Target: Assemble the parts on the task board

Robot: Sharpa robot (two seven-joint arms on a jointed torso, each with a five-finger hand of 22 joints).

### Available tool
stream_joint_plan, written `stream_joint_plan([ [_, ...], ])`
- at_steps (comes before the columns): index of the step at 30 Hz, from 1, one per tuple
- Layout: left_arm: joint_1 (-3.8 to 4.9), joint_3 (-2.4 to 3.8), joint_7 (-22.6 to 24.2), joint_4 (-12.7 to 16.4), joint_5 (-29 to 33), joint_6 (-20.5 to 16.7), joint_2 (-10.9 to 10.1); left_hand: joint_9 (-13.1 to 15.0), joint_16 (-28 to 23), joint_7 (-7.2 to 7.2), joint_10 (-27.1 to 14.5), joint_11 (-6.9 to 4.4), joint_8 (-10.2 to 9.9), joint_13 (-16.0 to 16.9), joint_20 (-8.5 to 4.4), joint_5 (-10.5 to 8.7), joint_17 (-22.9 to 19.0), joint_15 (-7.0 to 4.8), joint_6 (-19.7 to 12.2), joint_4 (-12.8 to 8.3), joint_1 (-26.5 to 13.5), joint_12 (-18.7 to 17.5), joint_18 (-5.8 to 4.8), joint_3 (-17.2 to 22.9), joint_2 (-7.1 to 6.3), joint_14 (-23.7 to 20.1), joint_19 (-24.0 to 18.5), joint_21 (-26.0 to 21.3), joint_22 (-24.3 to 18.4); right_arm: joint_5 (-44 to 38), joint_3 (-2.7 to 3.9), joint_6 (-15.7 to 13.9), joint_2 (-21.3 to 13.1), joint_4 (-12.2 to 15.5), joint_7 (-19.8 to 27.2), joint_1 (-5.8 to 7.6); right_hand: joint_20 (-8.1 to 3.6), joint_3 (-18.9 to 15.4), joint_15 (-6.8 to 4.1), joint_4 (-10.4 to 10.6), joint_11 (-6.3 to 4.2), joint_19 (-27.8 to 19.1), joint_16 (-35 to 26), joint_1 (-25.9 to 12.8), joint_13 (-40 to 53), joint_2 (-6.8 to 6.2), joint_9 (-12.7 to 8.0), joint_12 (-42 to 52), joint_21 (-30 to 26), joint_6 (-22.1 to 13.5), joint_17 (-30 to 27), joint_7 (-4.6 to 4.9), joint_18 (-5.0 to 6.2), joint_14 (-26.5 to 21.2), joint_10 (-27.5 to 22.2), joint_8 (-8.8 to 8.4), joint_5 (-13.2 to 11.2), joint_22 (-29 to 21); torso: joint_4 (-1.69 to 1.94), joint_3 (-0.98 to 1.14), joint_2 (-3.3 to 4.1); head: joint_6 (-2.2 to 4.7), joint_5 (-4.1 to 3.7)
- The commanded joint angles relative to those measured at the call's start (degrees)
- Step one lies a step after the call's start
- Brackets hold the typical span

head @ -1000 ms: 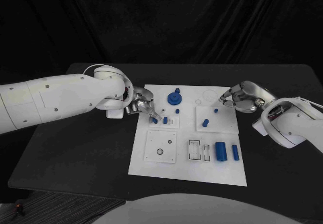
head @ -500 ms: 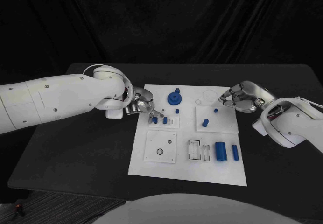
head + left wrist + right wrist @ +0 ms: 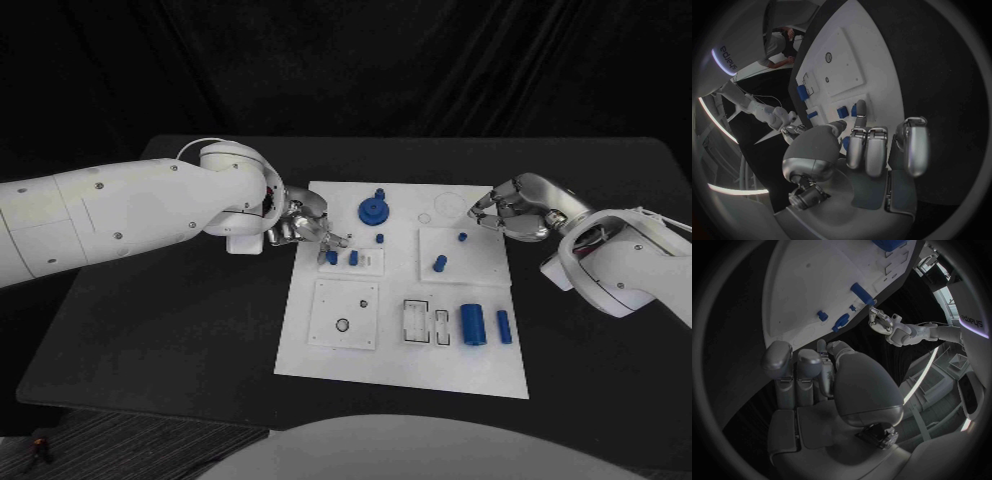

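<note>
At the board's upper left corner, left hand (image 3: 300,228) hovers with fingers (image 3: 859,111) reaching toward two small blue pegs (image 3: 342,257) that stand on a small oblong plate. Fingers mostly bent in the wrist view, one reaching out to the peg; nothing seen between them. Whether a fingertip touches the nearer peg, cannot tell.

Right hand (image 3: 515,210) sits at the board's upper right edge, fingers curled in, nothing visibly held, apart from every piece.

White board (image 3: 389,350) lies mid-table. Blue round gear (image 3: 375,210) near the top centre. Two more small pegs on the right plate (image 3: 441,264). Two larger blue cylinders (image 3: 486,324) lie lower right, beside an empty slotted frame. Lower left plate has an open hole (image 3: 343,324).

Judgement: step in hand looks like picking or seating one of the left pegs. To do it well:
- close thumb and one finger on the peg's sides, not its top
- keep the peg upright; lift straight so its neighbour, just beside it, is not knocked
- keep the other fingers clear of the gear
- right hand could steady the board's edge if it shifts.
</note>
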Motion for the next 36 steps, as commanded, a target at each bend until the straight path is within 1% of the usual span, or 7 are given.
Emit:
stream_joint_plan([
  [1,-0.12,0.03,0.62,0.09,-0.21,0.30,0.04,0.11,0.15,0.01,6.08,0.13,0.34,15.07,0.28,2.87,15.10,0.12,-0.46,-1.06,1.57,0.15,1.17,1.64,-0.12,5.94,0.81,-0.18,11.93,-0.31,0.04,0.15,-0.03,0.05,-0.96,-0.15,-0.02,0.29,-0.22,-0.05,-0.55,-0.18,-0.37,0.31,-17.70,-0.04,0.06,-0.25,-0.15,0.46,-0.12,-0.05,-0.12,0.14,-0.02,0.16,0.08,2.30,0.01,0.00,0.01,-0.01,-0.05],
  [6,-0.12,0.03,0.61,0.08,-0.21,0.46,0.08,0.13,0.15,-0.07,6.08,0.03,0.43,15.07,0.21,4.06,15.10,0.03,-0.39,-2.36,2.41,0.15,1.15,3.67,-0.38,5.94,0.85,-0.10,11.95,-0.31,0.04,0.14,-0.03,0.04,-0.96,-0.16,-0.02,0.29,-0.22,-0.05,-0.55,-0.18,-0.37,0.31,-17.70,-0.04,0.06,-0.25,-0.15,0.46,-0.12,-0.05,-0.12,0.14,-0.02,0.16,0.08,2.30,-0.01,0.00,0.01,-0.01,0.02],
  [9,-0.12,0.03,0.61,0.08,-0.21,0.51,0.09,0.09,0.15,-0.12,6.08,-0.07,0.47,15.07,0.12,1.92,15.10,-0.06,-0.32,-3.54,2.62,0.15,1.12,6.77,-0.52,5.94,0.92,0.04,11.99,-0.31,0.04,0.16,-0.01,0.03,-0.95,-0.16,-0.02,0.35,-0.22,-0.09,-0.55,-0.18,-0.37,0.32,-17.68,-0.02,0.06,-0.23,-0.16,0.46,-0.11,-0.06,-0.12,0.14,0.00,0.16,0.10,2.30,-0.01,0.00,-0.01,-0.01,0.00],
  [15,-0.12,0.03,0.62,0.06,-0.21,0.63,0.10,0.07,0.15,-0.16,6.08,-0.12,0.58,15.07,0.08,2.37,15.10,-0.17,-0.18,-5.77,1.71,0.15,1.11,10.95,-2.89,5.94,0.95,0.07,11.99,-0.31,0.04,0.17,0.03,0.00,-0.94,-0.17,-0.02,0.35,-0.22,-0.09,-0.55,-0.18,-0.37,0.32,-17.68,-0.02,0.06,-0.23,-0.16,0.46,-0.11,-0.06,-0.12,0.14,0.00,0.16,0.10,2.30,-0.02,0.00,0.01,-0.01,0.06],
  [22,-0.13,0.03,0.62,0.03,-0.21,0.76,0.12,0.08,0.15,-0.15,6.08,-0.09,0.61,15.07,0.05,1.63,15.10,-0.10,-0.15,-6.32,1.00,0.15,1.12,11.55,-4.07,5.94,0.95,0.08,11.99,-0.31,0.04,0.19,0.06,-0.02,-0.94,-0.19,-0.02,0.35,-0.22,-0.09,-0.55,-0.18,-0.37,0.32,-17.68,-0.02,0.06,-0.23,-0.16,0.46,-0.11,-0.06,-0.12,0.14,0.00,0.16,0.10,2.30,0.00,0.00,0.01,-0.01,0.02],
  [31,-0.13,0.03,0.59,-0.03,-0.21,1.24,0.19,0.01,0.15,-0.08,6.08,0.00,0.71,15.07,0.12,-3.85,15.10,-0.02,0.17,-6.01,-1.35,0.15,1.12,11.47,-5.26,5.94,0.92,0.02,11.97,-0.31,0.04,0.20,0.06,-0.02,-0.96,-0.24,-0.03,0.46,-0.22,-0.17,-0.56,-0.20,-0.45,0.34,-17.73,-0.02,0.07,-0.29,-0.26,0.44,-0.23,-0.06,-0.10,0.13,-0.01,0.15,0.12,2.28,0.00,0.01,0.01,-0.01,0.00],
  [36,-0.13,0.03,0.56,-0.05,-0.21,1.46,0.24,0.01,0.15,-0.08,6.08,0.01,0.72,15.07,0.12,-3.92,15.10,-0.02,0.18,-6.01,-1.39,0.15,1.12,11.45,-5.29,5.94,0.94,0.07,11.99,-0.31,0.04,0.20,0.08,-0.03,-0.95,-0.26,-0.03,0.46,-0.22,-0.17,-0.56,-0.20,-0.45,0.34,-17.73,-0.02,0.07,-0.29,-0.26,0.44,-0.23,-0.06,-0.10,0.13,-0.01,0.15,0.12,2.28,0.00,0.00,0.00,-0.01,-0.03],
])
